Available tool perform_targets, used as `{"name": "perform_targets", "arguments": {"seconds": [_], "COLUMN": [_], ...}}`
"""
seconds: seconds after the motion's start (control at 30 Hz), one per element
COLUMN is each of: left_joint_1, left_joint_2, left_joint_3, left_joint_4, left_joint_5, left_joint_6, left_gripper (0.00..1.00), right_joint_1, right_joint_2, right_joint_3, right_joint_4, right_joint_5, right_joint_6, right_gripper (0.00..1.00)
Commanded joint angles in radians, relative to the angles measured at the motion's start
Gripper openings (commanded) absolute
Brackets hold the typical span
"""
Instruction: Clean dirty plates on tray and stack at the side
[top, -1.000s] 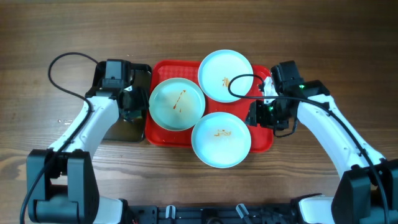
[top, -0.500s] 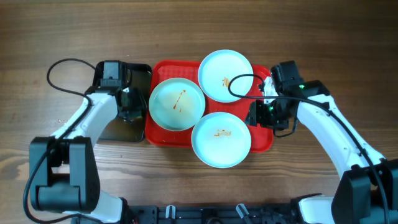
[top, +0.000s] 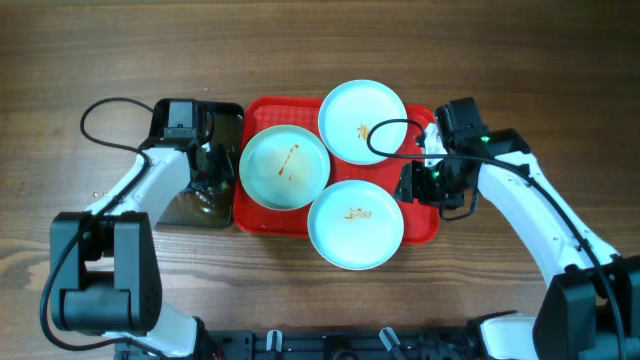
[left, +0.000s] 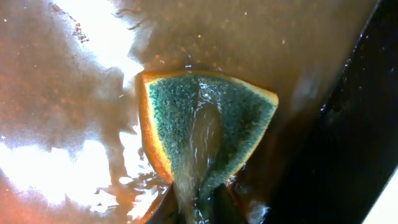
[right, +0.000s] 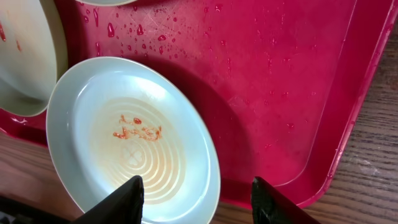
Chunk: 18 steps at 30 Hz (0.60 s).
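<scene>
Since all three dirty plates (right: 134, 140) lie on the tray (top: 256, 216) with brown-orange smears at their centres, the cleaning looks not yet begun: none is wiped, and none is stacked at the side. The left plate (top: 285, 167) sits toward the tray's left end. The far plate (top: 362, 121) overhangs the back edge, and the near plate (top: 355, 223) overhangs the front edge. The three crowd together, rims touching or overlapping, so lifting one cleanly may be awkward.

Over the tray's right part hangs the right gripper (right: 199, 200), its fingers spread wide and empty, one tip by the near plate's rim and the other over the tray's edge. Water drops spot the red surface there. A black cable (top: 385, 140) from the right arm loops across the far plate's right rim and could snag on a reach to it.

Just left of the tray is the black tray (top: 188, 212), which holds shallow water. In it the left gripper (left: 193, 208) is closed on a green sponge (left: 205, 124), pinching it so that it creases down the middle. A wooden table (top: 500, 60) lies under everything.
</scene>
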<state>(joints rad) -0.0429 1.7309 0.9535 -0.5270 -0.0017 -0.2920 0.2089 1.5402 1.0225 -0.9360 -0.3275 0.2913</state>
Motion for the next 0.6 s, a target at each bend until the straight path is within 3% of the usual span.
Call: {"name": "perform_targets", "arguments": {"seconds": [0.0,0.2,0.3,0.57], "left_joint_1": [0.002,0.001,0.001,0.001], "left_joint_2": [0.005,-0.195,-0.293,-0.307], "left_joint_3": [0.008,0.010,0.010,0.009], "left_joint_4": [-0.005,-0.033,-0.075,-0.135], "left_joint_5": [0.012,0.013,0.103,0.117], "left_joint_6": [0.000,-0.001,-0.001,0.000], "left_gripper": [0.04,0.04,0.04,0.04], "right_joint_1": [0.003,0.003,0.003,0.027], "right_joint_2": [0.012,0.014,0.015,0.016], "right_joint_3": [-0.003,-0.005,-0.057,-0.229], "right_joint_4": [-0.011,-0.023,0.022,0.214], "right_joint_5": [0.014,0.014,0.014,-0.055], "right_joint_6": [0.008,0.008,0.014,0.091], "right_gripper": [0.56,0.52,0.46,0.35]}}
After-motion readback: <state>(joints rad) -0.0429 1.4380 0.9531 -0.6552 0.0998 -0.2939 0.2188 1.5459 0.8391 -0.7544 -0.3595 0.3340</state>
